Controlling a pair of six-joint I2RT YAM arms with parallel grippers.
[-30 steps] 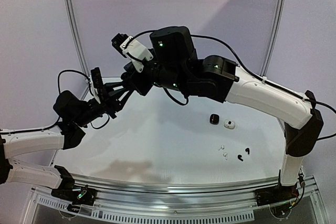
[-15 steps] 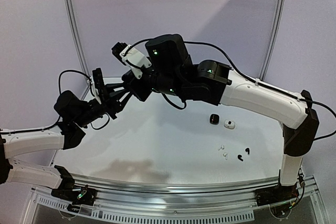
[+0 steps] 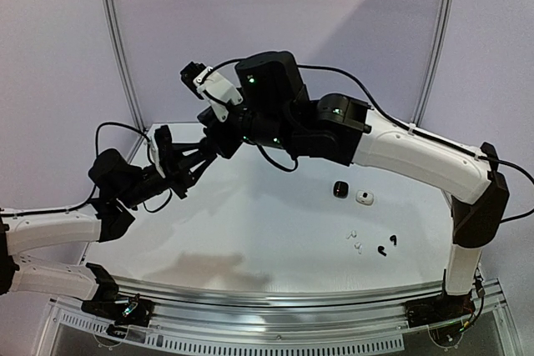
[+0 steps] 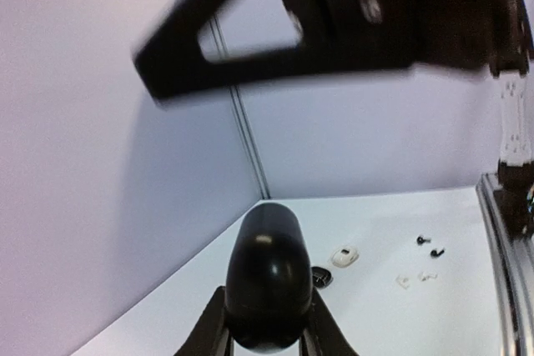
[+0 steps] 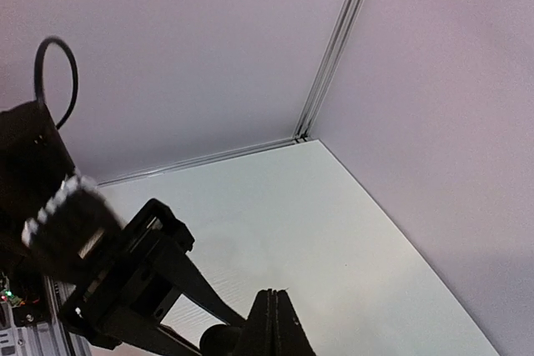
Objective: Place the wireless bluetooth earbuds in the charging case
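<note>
Top external: white earbuds (image 3: 352, 235) pair and black earbuds (image 3: 382, 250) pair loose on table (image 3: 250, 231), 4 o'clock. Beyond, 3 o'clock: black case (image 3: 340, 190) beside white case (image 3: 365, 198); markings too small to read. 10 o'clock, airborne: left gripper (image 4: 267, 333) clamped on glossy black charging case (image 4: 267, 273); right gripper (image 5: 275, 318) pinched closed, tip near it.

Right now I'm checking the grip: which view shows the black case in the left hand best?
The left wrist view: the black case sits large and centred, clamped in the left hand. From the top it is lost against the dark right arm; the right wrist view shows, at most, a dark edge.
</note>
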